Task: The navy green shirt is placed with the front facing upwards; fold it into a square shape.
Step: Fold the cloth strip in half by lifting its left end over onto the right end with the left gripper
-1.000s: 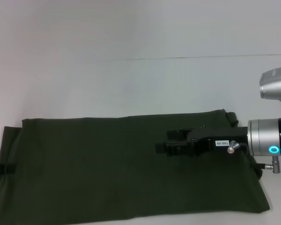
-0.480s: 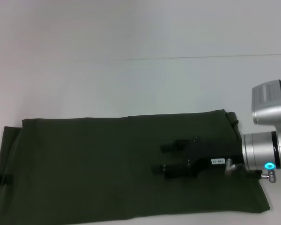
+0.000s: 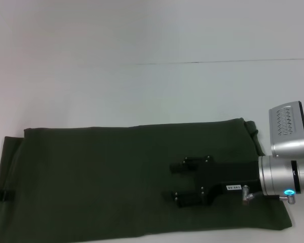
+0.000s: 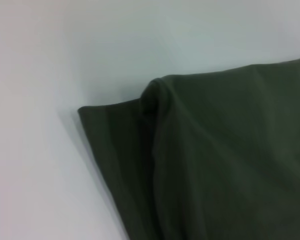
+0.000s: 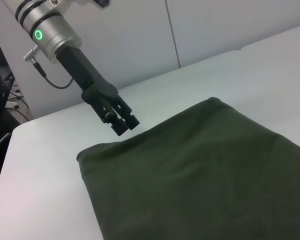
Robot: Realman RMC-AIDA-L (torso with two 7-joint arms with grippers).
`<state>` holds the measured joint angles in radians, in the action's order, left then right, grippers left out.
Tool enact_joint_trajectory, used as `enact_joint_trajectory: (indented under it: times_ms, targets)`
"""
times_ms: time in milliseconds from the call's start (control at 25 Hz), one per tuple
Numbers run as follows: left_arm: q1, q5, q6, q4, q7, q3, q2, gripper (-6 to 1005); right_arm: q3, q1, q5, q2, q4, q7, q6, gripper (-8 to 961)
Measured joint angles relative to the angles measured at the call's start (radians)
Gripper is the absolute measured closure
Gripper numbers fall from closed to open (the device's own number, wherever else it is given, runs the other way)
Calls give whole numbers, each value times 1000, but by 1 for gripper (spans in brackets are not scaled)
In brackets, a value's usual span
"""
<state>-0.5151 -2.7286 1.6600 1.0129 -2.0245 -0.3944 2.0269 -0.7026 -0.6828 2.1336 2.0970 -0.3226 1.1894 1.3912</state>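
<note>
Item: navy green shirt (image 3: 116,177). Lies flat on the white table (image 3: 142,91), near edge of the scene, spread from far left to far right as a long band. No lettering, collar front or sleeves show on the upper face, so it reads as already folded lengthwise; a second layer peeks out along the left end (image 3: 10,167), and a small bump of cloth, possibly collar or hem, sits at the far right corner (image 3: 251,126). Judged stage: band made, crosswise folds toward a square not yet done.

Item: right gripper (image 3: 180,182). Over the right half of the shirt, pointing left, its two black fingers (image 3: 190,162) spread wide apart and holding nothing. Whether the fingers touch the cloth cannot be told. Likely placed there to work on the right end or to press the band flat for the next fold.

Item: left gripper (image 5: 122,122). Seen in the right wrist view, slanting down from its silver arm to just beyond the shirt's left end, at the corner; only a black sliver (image 3: 0,195) shows in the head view. Finger spacing cannot be told. Position suits taking the left corner (image 4: 150,95), where the left wrist view shows a raised fold ridge.
</note>
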Motion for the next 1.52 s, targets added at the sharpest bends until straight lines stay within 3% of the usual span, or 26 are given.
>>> enact_joint_trajectory:
  times_ms: [880, 1520]
  targets:
    - [8, 46, -72, -31, 5, 9, 13, 163, -7, -3, 0, 2, 2, 2, -34, 118]
    - [5, 35, -81, -46, -46, 5, 7, 163, -9, -4, 0, 2, 2, 8, -38, 118]
